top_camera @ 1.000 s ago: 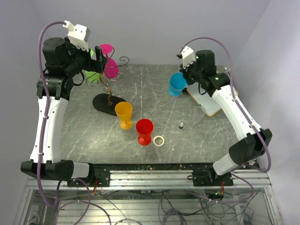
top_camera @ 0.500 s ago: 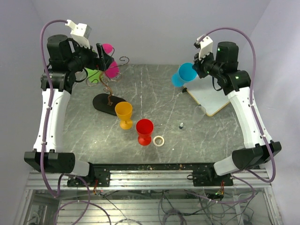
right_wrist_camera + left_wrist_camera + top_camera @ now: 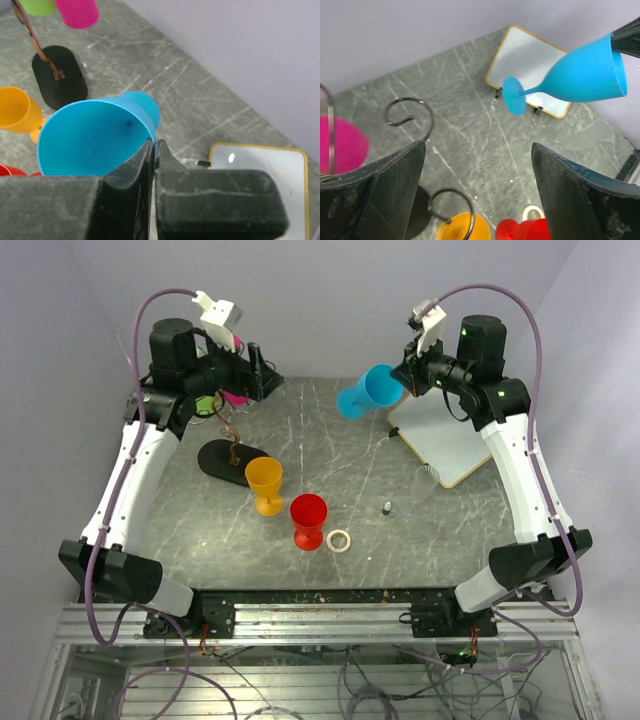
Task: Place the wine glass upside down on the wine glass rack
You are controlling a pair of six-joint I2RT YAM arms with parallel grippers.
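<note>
The left claw (image 3: 479, 147) stands wide open, with one dark finger at each bottom corner. Above them a blue wine glass (image 3: 580, 75) is in the air, almost sideways, its foot toward the left, in front of a yellow-framed whiteboard (image 3: 530, 55) on the grey desk (image 3: 470, 125). At the left edge is a pink glass (image 3: 342, 145), beside the curled wires of the wine glass rack (image 3: 407, 99).

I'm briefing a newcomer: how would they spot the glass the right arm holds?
Find the white board at far right. Beside it, the right gripper pinches the blue wine glass by its rim. Unlike the standing orange glass and red glass, it hangs sideways in the air.
</note>
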